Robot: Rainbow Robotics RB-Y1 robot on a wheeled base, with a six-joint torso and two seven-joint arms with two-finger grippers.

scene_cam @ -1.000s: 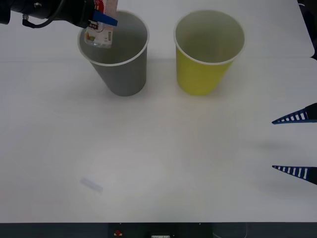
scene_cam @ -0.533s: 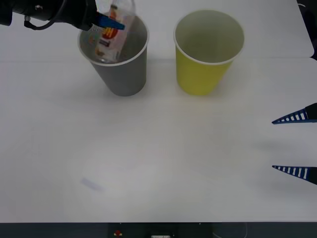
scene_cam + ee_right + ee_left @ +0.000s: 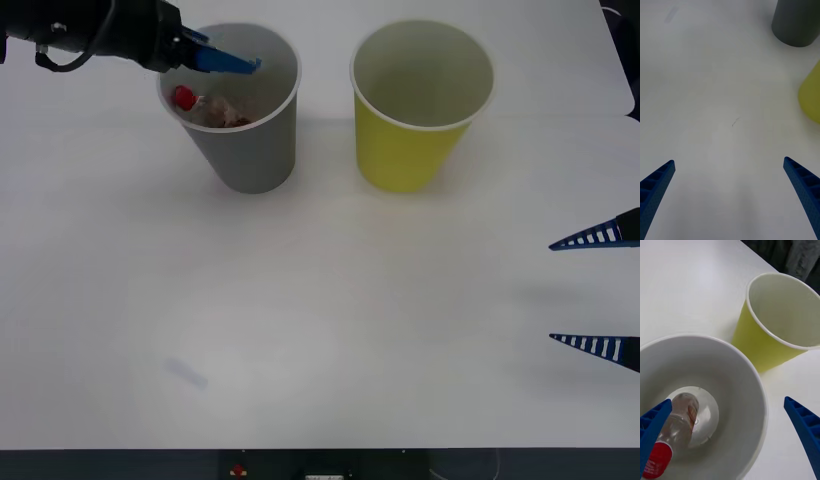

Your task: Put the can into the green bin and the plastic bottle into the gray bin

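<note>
From the front, the left claw (image 3: 215,55) hangs over the gray bin (image 3: 255,160) at about eleven o'clock on the table (image 3: 320,300), fingers spread and empty, and the plastic bottle (image 3: 212,106) leans inside that bin, red cap toward its nine o'clock wall. The yellow cup (image 3: 410,150) stands well apart at one o'clock, and the right claw (image 3: 595,290) waits at three o'clock, fingers wide, holding nothing. From the right wrist, those two blue fingers (image 3: 655,187) frame bare table, with the gray bin's base (image 3: 795,22) and the yellow cup's side (image 3: 810,95) far off. From the left wrist we look straight into the gray bin (image 3: 733,382): the bottle (image 3: 675,431) leans against the inner wall, cap (image 3: 657,465) uppermost, one finger (image 3: 651,427) hanging over the rim right above it. The danger here, I'd say, is that finger: pull away sideways instead of lifting first and it could clip the white rim and tip this light bin, spilling the bottle back out. Also worth flagging: no can and no green bin anywhere, so that half of the job has nothing to aim at.
</note>
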